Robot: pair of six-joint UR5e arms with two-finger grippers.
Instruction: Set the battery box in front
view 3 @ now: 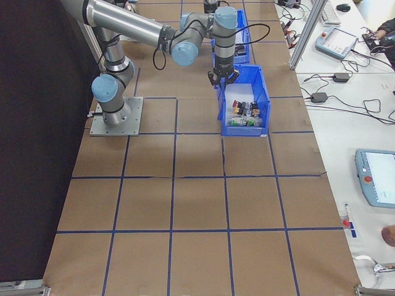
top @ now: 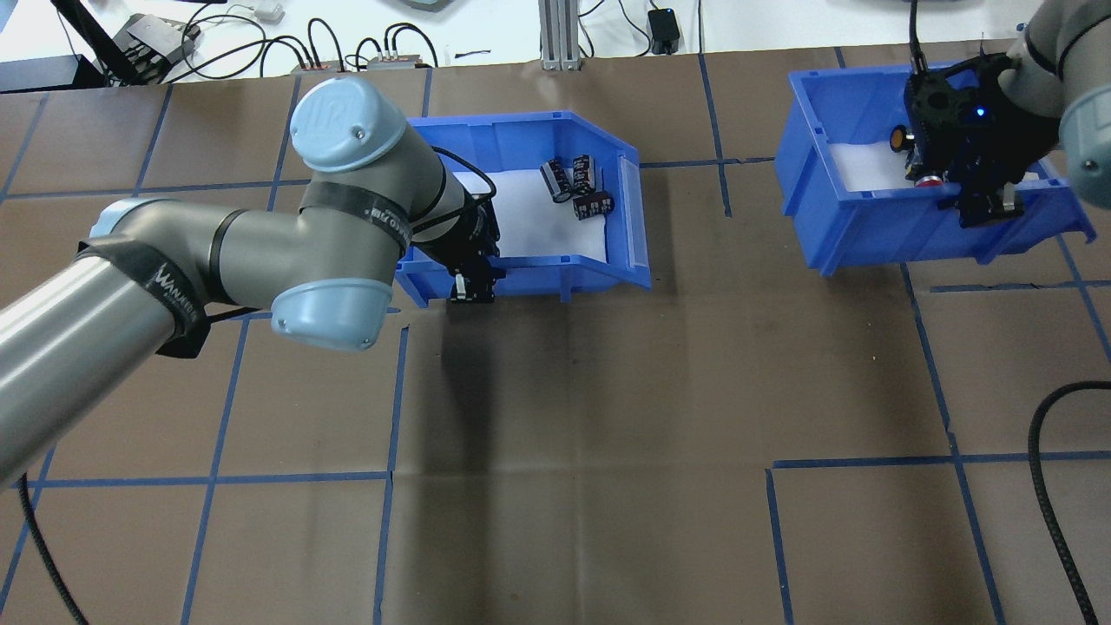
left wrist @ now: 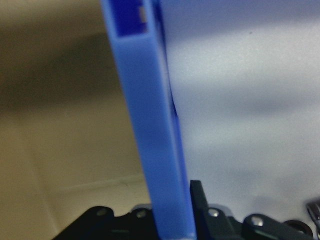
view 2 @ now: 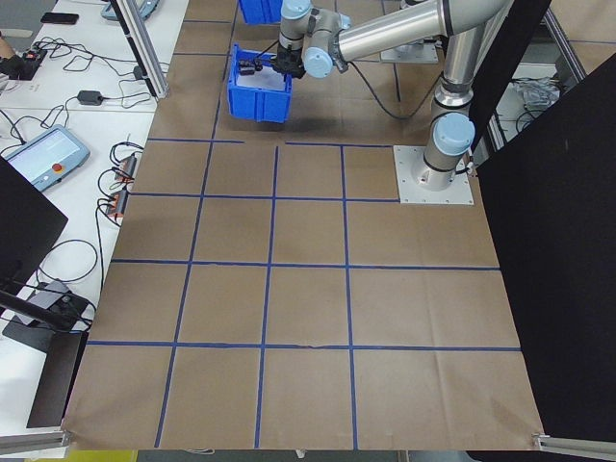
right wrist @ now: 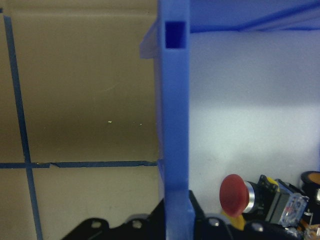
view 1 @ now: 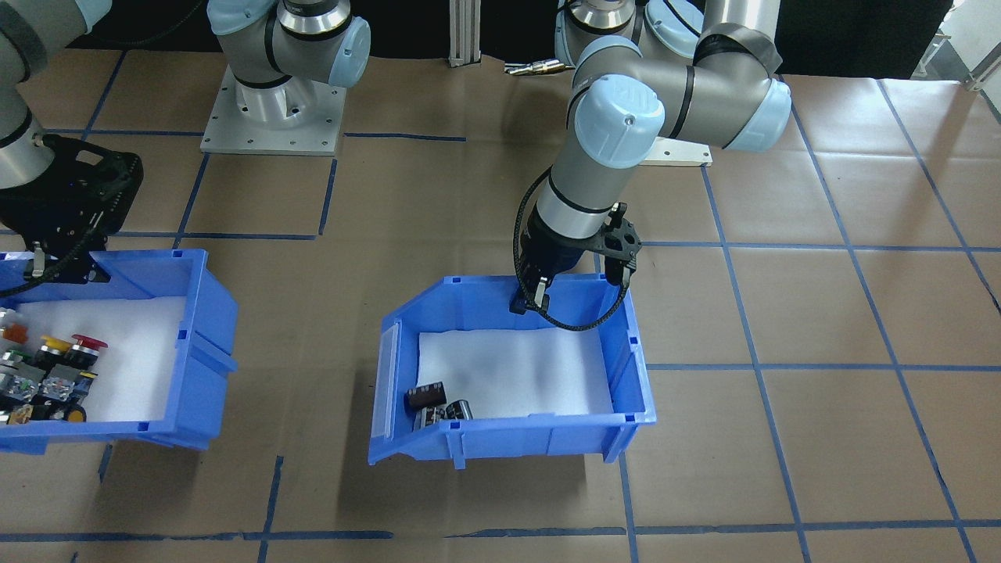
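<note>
The battery box [view 1: 539, 438] is a blue bin with a white foam liner, and three dark batteries [view 1: 434, 403] lie in one corner. It hangs in the air over mid-table in the front-facing view and left of centre in the overhead view, battery box [top: 529, 276]. My left gripper [view 1: 532, 301] is shut on the box's robot-side wall [left wrist: 150, 125], which runs between the fingers in the left wrist view. My right gripper [top: 985, 204] is shut on the wall [right wrist: 175, 125] of the other blue bin [top: 868, 234], which holds coloured push-button switches [view 1: 59, 367].
Brown paper with blue tape lines [top: 573, 469] covers the table. Cables and boxes [top: 347, 52] lie along the far edge beside an aluminium post [top: 555, 35]. A red mushroom button [right wrist: 232, 192] sits just inside the switch bin's wall. Both arm bases [view 1: 274, 117] stand at the robot side.
</note>
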